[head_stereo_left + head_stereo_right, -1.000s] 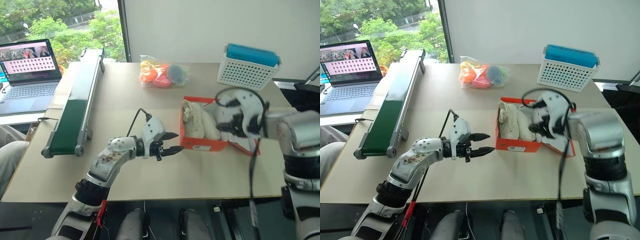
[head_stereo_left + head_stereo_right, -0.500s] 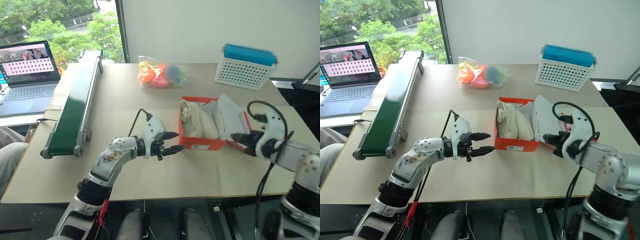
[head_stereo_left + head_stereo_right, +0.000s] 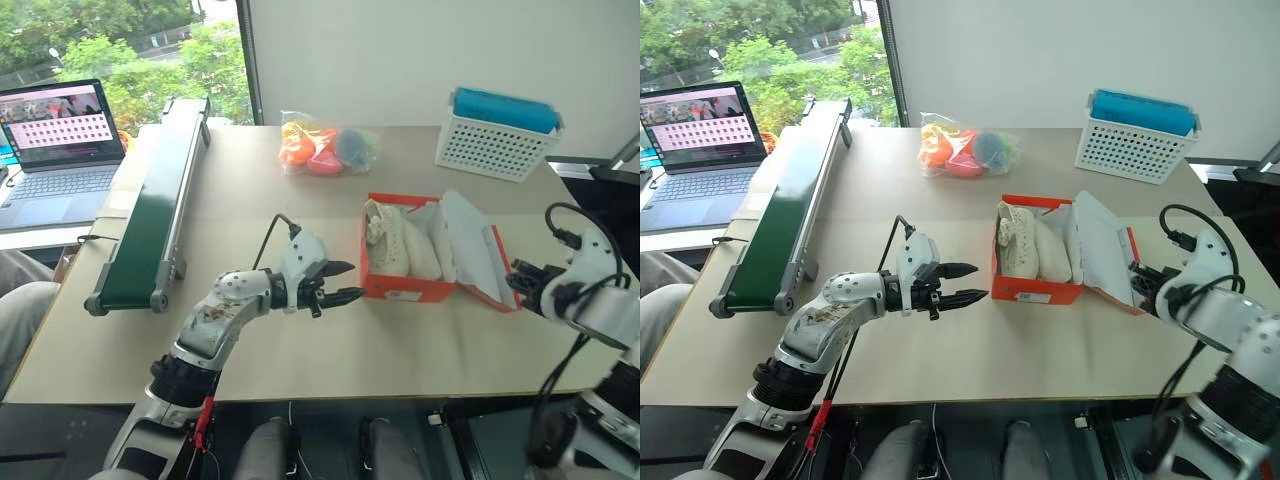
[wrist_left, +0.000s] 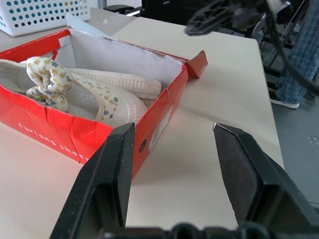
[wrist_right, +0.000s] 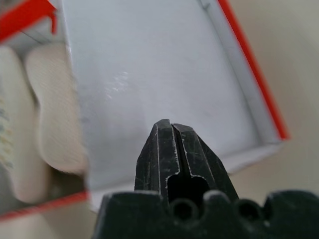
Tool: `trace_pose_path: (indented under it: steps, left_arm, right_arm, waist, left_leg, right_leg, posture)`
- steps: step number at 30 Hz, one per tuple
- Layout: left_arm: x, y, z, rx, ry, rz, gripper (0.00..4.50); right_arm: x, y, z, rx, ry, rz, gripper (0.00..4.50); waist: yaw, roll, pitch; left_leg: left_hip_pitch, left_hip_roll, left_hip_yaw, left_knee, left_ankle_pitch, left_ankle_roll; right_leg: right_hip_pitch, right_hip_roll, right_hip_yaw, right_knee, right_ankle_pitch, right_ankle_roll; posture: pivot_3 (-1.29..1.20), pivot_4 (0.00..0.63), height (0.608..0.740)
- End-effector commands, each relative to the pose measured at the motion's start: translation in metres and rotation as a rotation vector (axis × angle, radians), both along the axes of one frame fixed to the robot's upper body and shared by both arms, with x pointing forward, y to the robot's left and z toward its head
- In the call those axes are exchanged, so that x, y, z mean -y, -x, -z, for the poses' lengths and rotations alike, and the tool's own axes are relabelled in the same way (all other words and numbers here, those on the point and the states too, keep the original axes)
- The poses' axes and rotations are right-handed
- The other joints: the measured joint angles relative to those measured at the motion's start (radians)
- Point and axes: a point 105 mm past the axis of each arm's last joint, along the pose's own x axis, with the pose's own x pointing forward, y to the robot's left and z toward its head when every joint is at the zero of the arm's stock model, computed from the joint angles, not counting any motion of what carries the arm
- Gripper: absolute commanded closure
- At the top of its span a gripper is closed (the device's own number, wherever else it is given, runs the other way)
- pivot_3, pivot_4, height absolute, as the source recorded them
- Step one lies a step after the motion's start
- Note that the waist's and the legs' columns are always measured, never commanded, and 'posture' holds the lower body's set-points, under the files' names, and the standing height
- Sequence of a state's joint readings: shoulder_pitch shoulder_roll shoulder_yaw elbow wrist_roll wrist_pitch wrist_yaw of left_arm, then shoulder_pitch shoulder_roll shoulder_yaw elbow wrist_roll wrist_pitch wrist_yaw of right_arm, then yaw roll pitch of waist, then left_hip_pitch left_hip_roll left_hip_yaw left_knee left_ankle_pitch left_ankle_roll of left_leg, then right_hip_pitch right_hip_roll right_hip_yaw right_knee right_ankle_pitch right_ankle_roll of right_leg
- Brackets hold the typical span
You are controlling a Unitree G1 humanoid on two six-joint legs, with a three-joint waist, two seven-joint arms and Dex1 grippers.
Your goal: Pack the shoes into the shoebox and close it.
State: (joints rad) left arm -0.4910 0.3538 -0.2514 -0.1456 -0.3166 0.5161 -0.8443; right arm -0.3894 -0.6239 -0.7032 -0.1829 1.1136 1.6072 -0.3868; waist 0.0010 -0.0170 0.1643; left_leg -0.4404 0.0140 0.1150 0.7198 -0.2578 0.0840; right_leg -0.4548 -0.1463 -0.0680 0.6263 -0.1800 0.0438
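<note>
The orange-red shoebox (image 3: 405,288) stands open near the middle of the table. Its white-lined lid (image 3: 468,245) leans out to the right. Both cream-white shoes (image 3: 400,245) lie side by side inside it, and they show as well in the left wrist view (image 4: 107,92). My left gripper (image 3: 355,280) hovers open just left of the box's short side, pointing at it, with nothing between its fingers (image 4: 115,169). My right gripper (image 3: 515,276) is shut and empty, just beyond the lid's outer edge; its closed fingertips (image 5: 174,142) point at the lid's white inside (image 5: 149,69).
A green conveyor belt (image 3: 150,200) runs along the table's left side, with a laptop (image 3: 60,140) beyond it. At the back lie a bag of colourful toys (image 3: 325,148) and a white lattice basket (image 3: 495,145) with a blue top. Bare table stretches in front of the box.
My right gripper has drawn back from over the box to the right, past the lid's edge, rolled over, and shut. The lid now stands uncovered. The left gripper has stayed put.
</note>
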Motion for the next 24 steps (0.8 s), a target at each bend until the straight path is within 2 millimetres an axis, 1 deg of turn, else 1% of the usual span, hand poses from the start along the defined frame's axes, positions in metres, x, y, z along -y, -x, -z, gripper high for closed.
trace_pose_path:
  steps: [1, 4, 8, 10, 11, 14, 19, 22, 24]
  left_arm:
    - [0.003, 0.003, -0.01, 0.048, 0.024, 0.019, 1.86]
    - [0.004, 0.005, -0.01, 0.047, 0.026, 0.02, 1.86]
    - [0.004, 0.006, -0.01, 0.046, 0.026, 0.018, 1.86]
    - [0.002, 0.005, -0.01, 0.048, 0.024, 0.011, 1.86]
    - [0.002, 0.005, -0.011, 0.049, 0.023, 0.008, 1.86]
    - [0.0, 0.005, -0.012, 0.051, 0.023, 0.006, 1.86]
    - [-0.001, 0.004, -0.013, 0.053, 0.023, 0.004, 1.86]
    - [0.001, 0.004, -0.015, 0.058, 0.029, 0.008, 1.86]
    - [0.001, 0.004, -0.016, 0.059, 0.031, 0.009, 1.86]
  right_arm:
    - [-0.02, 0.008, 0.005, -0.087, -0.013, -0.173, 4.48]
    - [-0.028, 0.007, 0.014, -0.152, -0.06, -0.2, 4.48]
    - [-0.032, -0.01, 0.019, -0.175, -0.128, -0.12, 4.48]
    - [-0.028, -0.021, 0.024, -0.191, -0.178, -0.027, 4.48]
    - [-0.021, -0.025, 0.03, -0.213, -0.189, 0.034, 4.48]
    - [-0.01, -0.027, 0.041, -0.266, -0.206, 0.13, 4.48]
    - [0.007, -0.033, 0.051, -0.299, -0.282, 0.287, 4.48]
    - [0.014, -0.043, 0.051, -0.241, -0.398, 0.45, 4.48]
    - [0.016, -0.048, 0.05, -0.203, -0.461, 0.523, 4.48]
  waist:
    - [-0.012, 0.0, 0.0]
    - [-0.021, 0.0, 0.0]
    - [-0.016, 0.0, 0.0]
    - [-0.014, -0.001, 0.0]
    - [-0.013, -0.001, 0.0]
    - [-0.005, -0.001, 0.0]
    - [0.0, 0.0, 0.0]
    - [-0.003, 0.0, 0.0]
    - [-0.008, 0.0, 0.0]
  left_leg:
    - [0.0, 0.0, 0.0, 0.0, 0.0, 0.001]
    - [0.002, 0.001, 0.0, 0.0, 0.0, 0.001]
    - [0.002, 0.001, 0.0, 0.0, 0.0, 0.001]
    - [0.002, 0.001, 0.0, 0.0, -0.001, 0.001]
    - [0.001, 0.001, 0.0, 0.001, -0.001, 0.002]
    - [0.001, 0.0, 0.001, 0.001, -0.001, 0.002]
    - [0.001, 0.0, 0.001, 0.001, 0.0, 0.001]
    - [0.001, 0.001, 0.001, 0.001, -0.001, 0.001]
    - [0.001, 0.001, 0.001, 0.001, 0.0, 0.001]
  right_leg:
    - [0.0, 0.0, 0.0, 0.0, 0.0, 0.0]
    - [0.001, 0.001, 0.002, -0.001, 0.0, 0.0]
    - [0.002, 0.001, 0.002, -0.001, 0.0, 0.0]
    - [0.002, 0.001, 0.002, -0.002, 0.0, 0.001]
    - [0.002, 0.001, 0.002, -0.002, 0.0, 0.001]
    - [0.003, 0.001, 0.001, -0.002, 0.0, 0.001]
    - [0.003, 0.001, 0.001, -0.003, -0.001, 0.002]
    - [0.003, 0.001, 0.001, -0.002, -0.001, 0.002]
    - [0.003, 0.001, 0.001, -0.002, 0.0, 0.002]
  posture:
    - [0.0, 0.15, 0.705]
    - [0.0, 0.15, 0.705]
    - [0.0, 0.15, 0.705]
    - [0.0, 0.15, 0.705]
    - [0.0, 0.15, 0.705]
    - [0.0, 0.15, 0.705]
    - [0.0, 0.15, 0.705]
    - [0.0, 0.15, 0.705]
    - [0.0, 0.15, 0.705]
